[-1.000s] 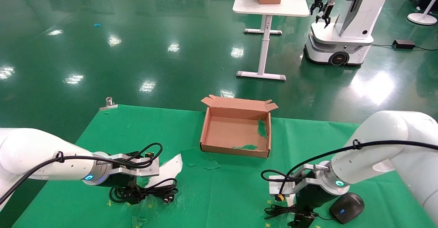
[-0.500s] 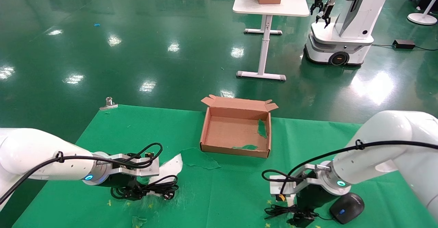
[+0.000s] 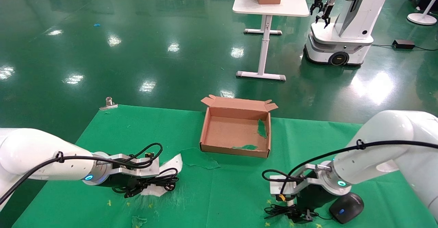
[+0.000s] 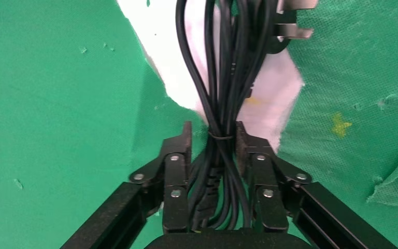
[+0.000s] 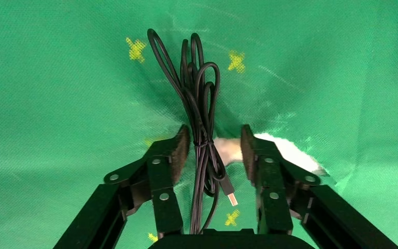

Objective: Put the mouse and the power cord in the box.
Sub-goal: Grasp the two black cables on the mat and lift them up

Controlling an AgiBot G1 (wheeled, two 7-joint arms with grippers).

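While the left hand sits low over the near-left part of the green-covered surface, its fingers are closing on both sides of the bundled power cord, not yet gripping it, at the thin tie round the strands. Head view: cord loops trail from this hand toward the middle of the surface, over a white patch where the green cover is torn. Plug prongs show at the far end of the bundle in the left wrist view.

Right hand is at the near-right of the surface, fingers moderately spread, one on each side of the mouse cable. Pads are just beside the bundle; contact cannot be told. USB plug lies between the fingers, close to the palm. Cable loops lie flat on the cover.

Mouse: on the surface just right of the right hand, upright, blue scroll wheel visible, its cable running toward the bundle under that hand.

Box: open, at the middle of the surface, farther from the robot than both hands and well apart from them. Green scraps stuck to its floor and right wall. Neither mouse nor cord is in it.

Loose green scrap lies just in front of the box's near-left corner. Metal clip at the far-left edge of the surface.
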